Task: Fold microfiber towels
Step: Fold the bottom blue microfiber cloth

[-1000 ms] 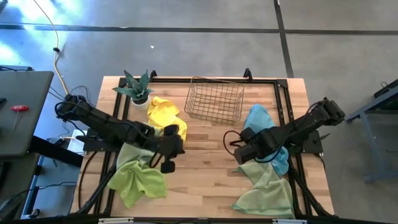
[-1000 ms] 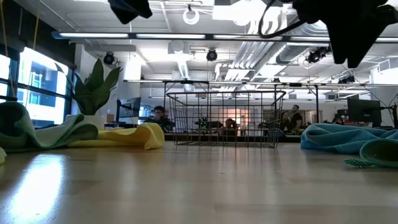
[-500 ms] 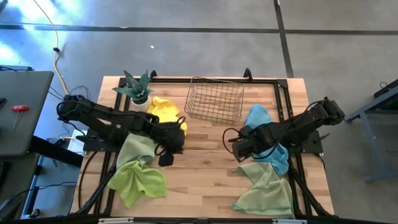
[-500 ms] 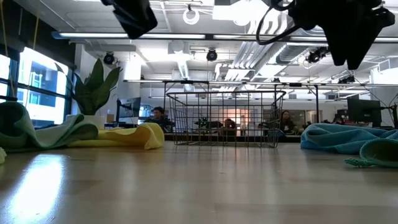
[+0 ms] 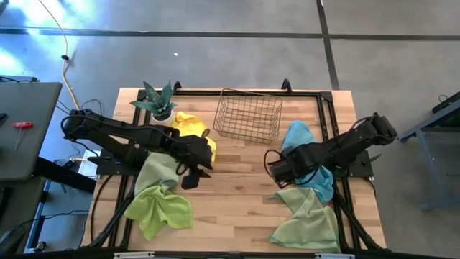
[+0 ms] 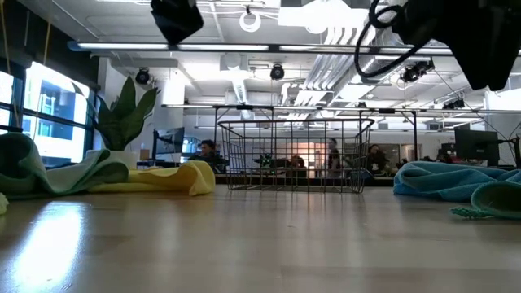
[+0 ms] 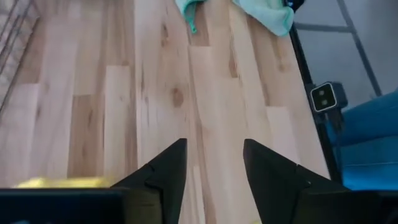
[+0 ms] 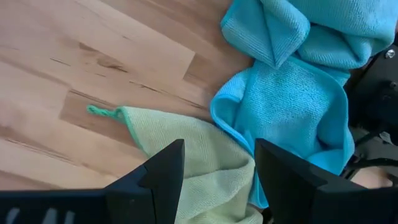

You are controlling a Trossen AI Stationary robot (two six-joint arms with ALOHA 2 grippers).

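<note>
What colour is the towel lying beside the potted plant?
Yellow: the crumpled yellow microfiber towel, clearest in the high view.

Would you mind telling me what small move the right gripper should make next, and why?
Probably lower the right gripper onto the sage towel edge below it. Its jaws are open and empty, hovering above the table where that towel meets the blue towel, and no towel looks folded yet.
</note>
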